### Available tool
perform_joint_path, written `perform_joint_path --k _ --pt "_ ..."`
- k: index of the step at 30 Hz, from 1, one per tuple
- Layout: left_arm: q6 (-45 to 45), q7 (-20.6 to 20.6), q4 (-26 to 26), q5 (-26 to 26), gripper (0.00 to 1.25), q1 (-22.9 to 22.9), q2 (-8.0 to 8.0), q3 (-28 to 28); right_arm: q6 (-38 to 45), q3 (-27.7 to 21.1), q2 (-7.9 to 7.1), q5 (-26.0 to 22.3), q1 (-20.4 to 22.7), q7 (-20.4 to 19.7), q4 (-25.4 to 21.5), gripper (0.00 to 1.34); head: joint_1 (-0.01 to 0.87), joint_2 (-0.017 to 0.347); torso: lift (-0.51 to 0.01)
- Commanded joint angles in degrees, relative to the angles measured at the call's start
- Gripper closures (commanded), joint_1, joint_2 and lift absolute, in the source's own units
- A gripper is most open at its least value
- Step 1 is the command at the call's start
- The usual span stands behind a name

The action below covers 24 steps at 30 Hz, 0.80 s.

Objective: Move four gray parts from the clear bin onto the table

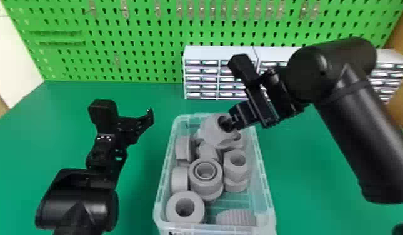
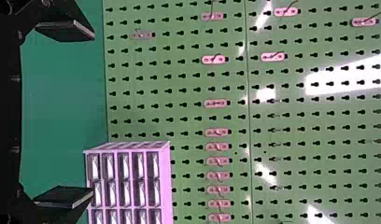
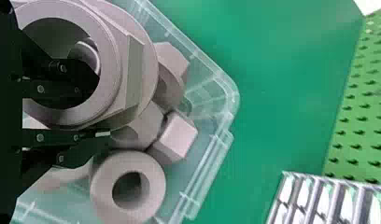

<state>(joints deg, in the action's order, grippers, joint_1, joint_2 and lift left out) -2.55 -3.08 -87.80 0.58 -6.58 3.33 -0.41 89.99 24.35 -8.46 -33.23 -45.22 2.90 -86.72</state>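
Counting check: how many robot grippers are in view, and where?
2. The left gripper is open over the table, left of the clear bin; the right gripper is above the bin's far end, closed on a gray part's rim.

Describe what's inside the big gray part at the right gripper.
Inside the big gray part: one finger of the right gripper and a curved gray edge; the finger hides much of the rest.

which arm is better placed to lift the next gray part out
Right, probably: the right hand seems to grip a gray part by its wall at the clear bin, while the left hand hangs open beside it.
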Motion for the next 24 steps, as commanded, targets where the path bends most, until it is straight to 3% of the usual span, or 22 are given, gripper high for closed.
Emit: perform_joint_path --k 1,24 --pt "0.0 0.0 0.0 0.03 0.12 0.16 0.01 -0.03 0.09 -2.82 -0.15 2.47 0.48 0.0 -1.44 1.19 0.693 0.072 -0.052" --pt "0.0 0.53 0.0 0.3 0.12 -0.19 0.01 -0.82 0.09 -15.83 -1.73 13.28 4.26 0.0 -6.71 1.19 0.693 0.072 -0.052"
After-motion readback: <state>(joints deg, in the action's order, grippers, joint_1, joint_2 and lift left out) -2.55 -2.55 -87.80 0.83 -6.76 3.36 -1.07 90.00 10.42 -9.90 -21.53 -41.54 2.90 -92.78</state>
